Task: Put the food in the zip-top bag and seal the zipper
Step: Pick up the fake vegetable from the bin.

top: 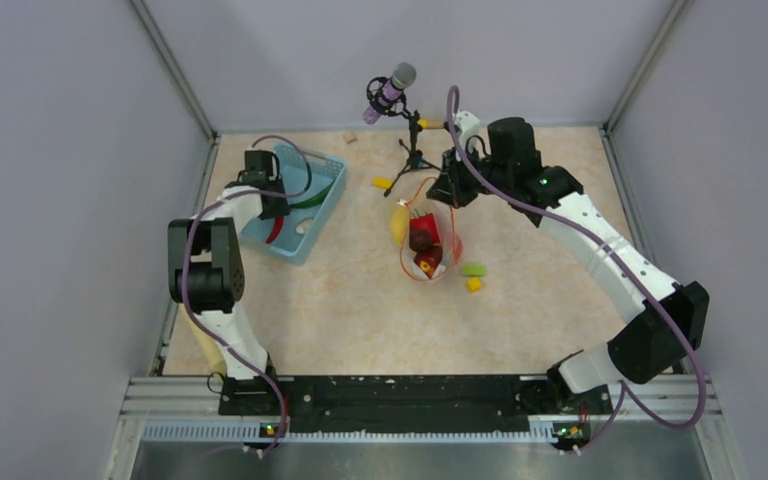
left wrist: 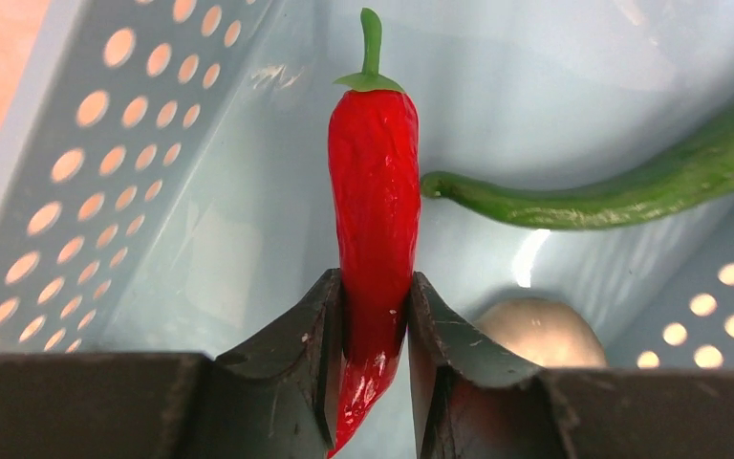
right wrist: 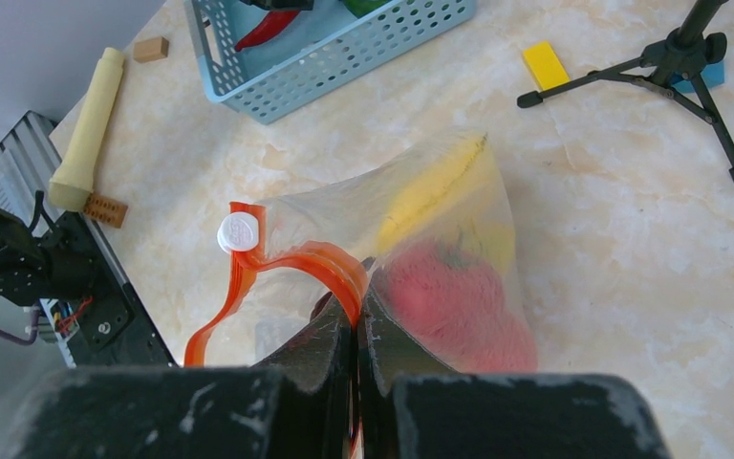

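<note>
From the top camera I see my left gripper down inside the light-blue basket at the far left of the table. A red chili sticks out of its fingers on the near side. The zip-top bag lies at mid-table, well apart from the basket. It holds a banana on its left and a dark piece beside that. My right gripper sits at the bag's far end. A microphone stand stands just beyond it. A green block and a yellow block lie just right of the bag.

On the left wrist camera, the left gripper has both fingers pressed against the red chili, clamped on its lower part, stem pointing away from me. A green chili lies to the right on the basket floor, its tip just beside the red one.

On the right wrist camera, the right gripper has its fingers together, pinched on the orange zipper at the bag's mouth. A white slider sits on the strip to the left. Through the clear plastic I make out the banana and a tomato just right of my fingers. The mouth gapes to the left of the pinch.
</note>
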Controlling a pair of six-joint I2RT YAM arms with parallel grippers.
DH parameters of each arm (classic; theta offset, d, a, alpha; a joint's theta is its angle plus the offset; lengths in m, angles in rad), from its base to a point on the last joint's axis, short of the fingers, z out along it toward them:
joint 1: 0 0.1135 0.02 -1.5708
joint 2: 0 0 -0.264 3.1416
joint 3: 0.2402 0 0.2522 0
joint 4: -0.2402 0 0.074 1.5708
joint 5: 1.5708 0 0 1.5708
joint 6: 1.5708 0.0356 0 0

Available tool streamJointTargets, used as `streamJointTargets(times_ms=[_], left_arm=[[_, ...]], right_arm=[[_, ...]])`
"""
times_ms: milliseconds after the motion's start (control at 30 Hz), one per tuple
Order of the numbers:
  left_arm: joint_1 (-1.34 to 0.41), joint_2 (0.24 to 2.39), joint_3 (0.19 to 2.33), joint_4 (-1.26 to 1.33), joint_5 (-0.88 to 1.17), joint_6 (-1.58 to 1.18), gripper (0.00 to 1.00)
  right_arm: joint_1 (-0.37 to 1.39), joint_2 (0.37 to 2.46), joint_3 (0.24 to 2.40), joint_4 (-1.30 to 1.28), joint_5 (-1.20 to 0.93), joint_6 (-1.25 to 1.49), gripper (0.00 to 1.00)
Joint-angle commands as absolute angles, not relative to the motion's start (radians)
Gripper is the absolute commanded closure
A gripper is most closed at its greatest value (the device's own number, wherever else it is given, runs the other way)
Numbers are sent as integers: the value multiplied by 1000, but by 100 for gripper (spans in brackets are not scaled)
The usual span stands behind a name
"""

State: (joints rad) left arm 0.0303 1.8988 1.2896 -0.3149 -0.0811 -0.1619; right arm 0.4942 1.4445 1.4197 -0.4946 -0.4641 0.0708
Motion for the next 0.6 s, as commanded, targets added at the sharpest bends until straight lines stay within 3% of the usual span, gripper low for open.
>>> streamJointTargets(times_ms=[0, 267, 567], left_arm=[[29, 1759, 1229, -226, -59, -210, 100], [28, 1580, 1106, -107, 65, -219, 100], [5, 1448, 1108, -121, 252, -315, 100]], right_arm=[[486, 1396, 1421, -426, -489, 65, 100], [486, 1398, 1421, -422, -492, 66, 100], [486, 1399, 1422, -418, -494, 69, 100]])
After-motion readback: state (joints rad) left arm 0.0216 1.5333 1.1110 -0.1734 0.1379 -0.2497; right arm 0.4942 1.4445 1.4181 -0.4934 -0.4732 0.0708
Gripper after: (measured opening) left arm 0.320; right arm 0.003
